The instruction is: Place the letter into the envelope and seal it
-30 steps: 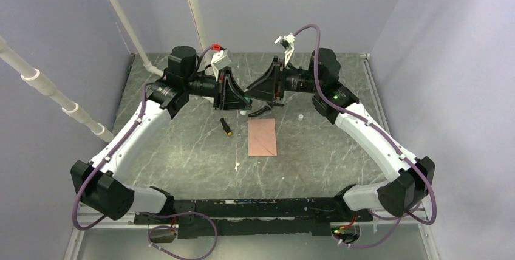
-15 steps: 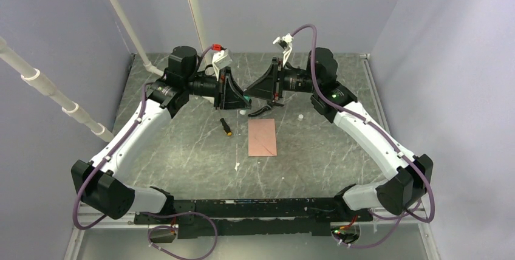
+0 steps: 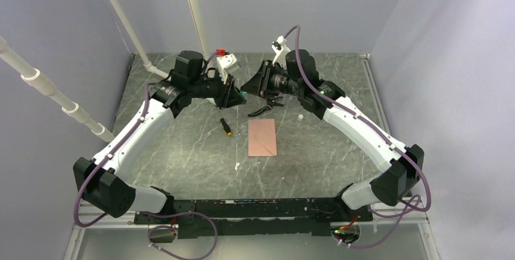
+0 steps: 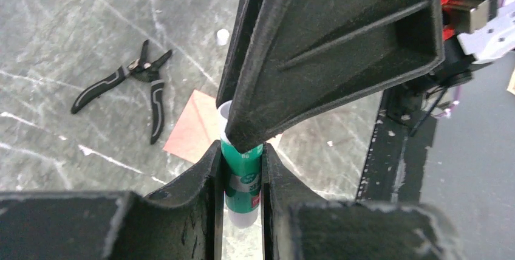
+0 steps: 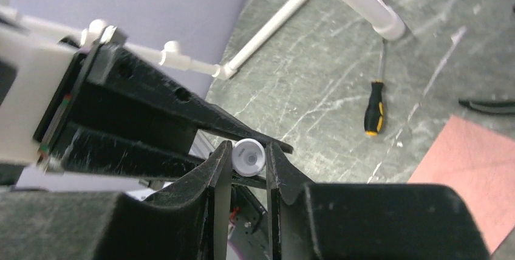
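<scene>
The pinkish-brown envelope [image 3: 262, 137] lies flat and closed mid-table, no flap showing; it also shows in the left wrist view [image 4: 191, 127] and the right wrist view [image 5: 474, 169]. The letter is not in view. My two grippers meet in the air behind the envelope. My left gripper [image 3: 237, 93] [image 4: 242, 150] is shut on a green glue stick [image 4: 243, 178]. My right gripper [image 3: 248, 84] [image 5: 249, 150] is shut on that stick's white end [image 5: 249, 155], its jaws on either side of it.
Black pliers [image 3: 264, 109] [image 4: 143, 84] lie just behind the envelope. A black-and-yellow screwdriver [image 3: 226, 126] [image 5: 373, 108] lies to the envelope's left. A small white cap [image 3: 300, 116] lies at right. White pipes [image 3: 127, 26] stand at the back left.
My right gripper has closed on the glue stick's white end. The left wrist has turned. The envelope has not moved.
</scene>
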